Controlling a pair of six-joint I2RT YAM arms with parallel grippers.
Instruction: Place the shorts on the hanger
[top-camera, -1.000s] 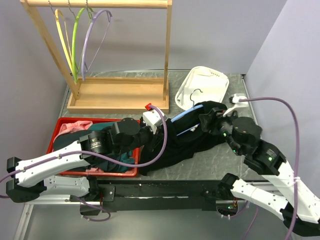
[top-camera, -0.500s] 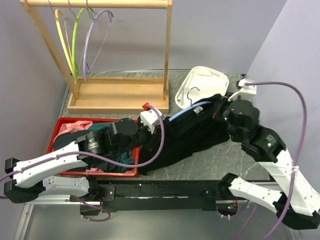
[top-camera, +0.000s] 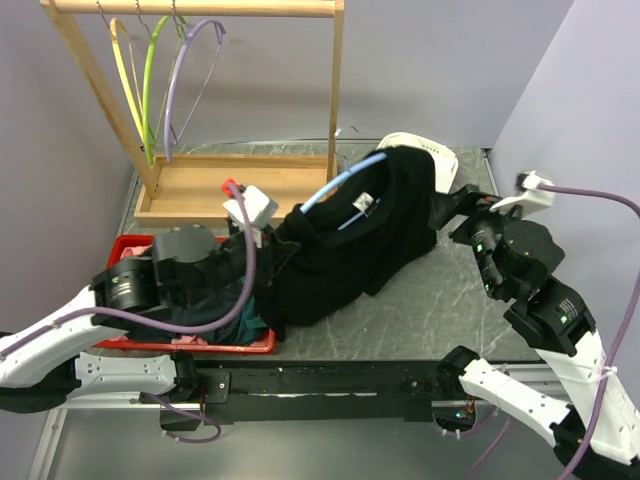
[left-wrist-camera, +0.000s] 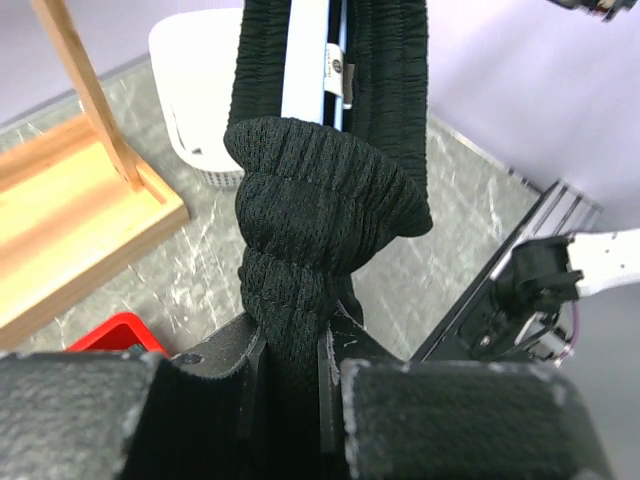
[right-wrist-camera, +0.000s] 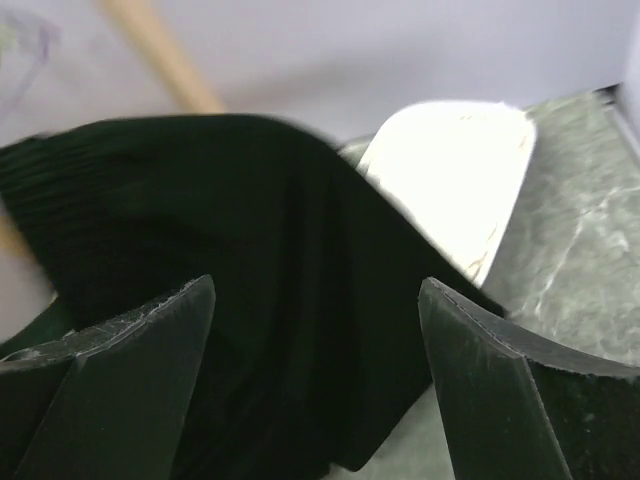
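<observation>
The black shorts (top-camera: 350, 245) hang in a bunch above the table, draped over the light blue hanger (top-camera: 340, 185), whose arm shows at their upper left. My left gripper (top-camera: 268, 232) is shut on the bunched waistband of the shorts (left-wrist-camera: 320, 230); a strip of the hanger (left-wrist-camera: 310, 70) shows between the folds. My right gripper (top-camera: 448, 207) is open and empty, just right of the shorts (right-wrist-camera: 250, 300), with its fingers spread wide and close to the cloth.
A white basket (top-camera: 440, 160) lies at the back, behind the shorts. A wooden rack (top-camera: 235, 190) holds yellow, green and lilac hangers (top-camera: 185, 80). A red bin (top-camera: 130, 245) with teal and pink garments sits at the left.
My left gripper has lifted the shorts and hanger up and towards the back left. My right gripper has let go and drawn back to the right, now open.
</observation>
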